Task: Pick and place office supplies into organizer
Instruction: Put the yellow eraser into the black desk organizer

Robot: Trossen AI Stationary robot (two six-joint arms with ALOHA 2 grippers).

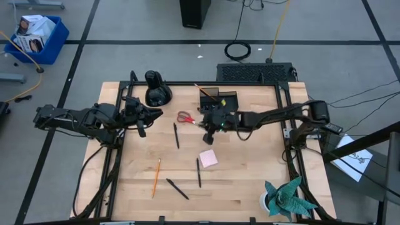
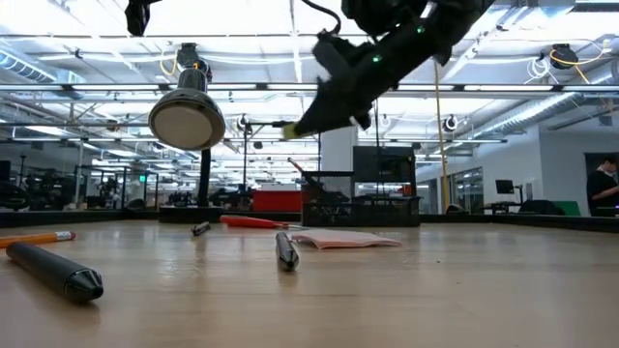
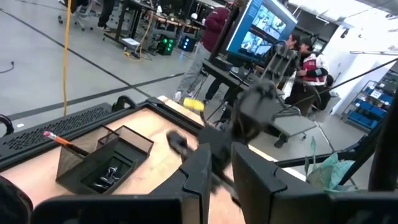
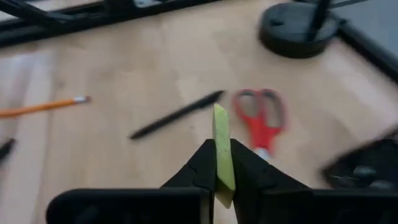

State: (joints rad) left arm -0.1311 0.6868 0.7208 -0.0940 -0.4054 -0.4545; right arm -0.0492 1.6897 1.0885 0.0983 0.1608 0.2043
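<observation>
— So, what is your right gripper (image 4: 222, 163) holding?

— My fingers pinch a thin yellow-green flat piece (image 4: 222, 149), up in the air, just beside the small black mesh organizer box (image 1: 219, 99).

— And the other things?

— Red-handled scissors (image 1: 185, 117), a pink square sticky pad (image 1: 209, 158) and an orange pencil (image 1: 155, 177) lie on the wooden table (image 1: 244, 175). My left gripper (image 1: 142, 128) waits near the table's left side; it is slightly open.
</observation>
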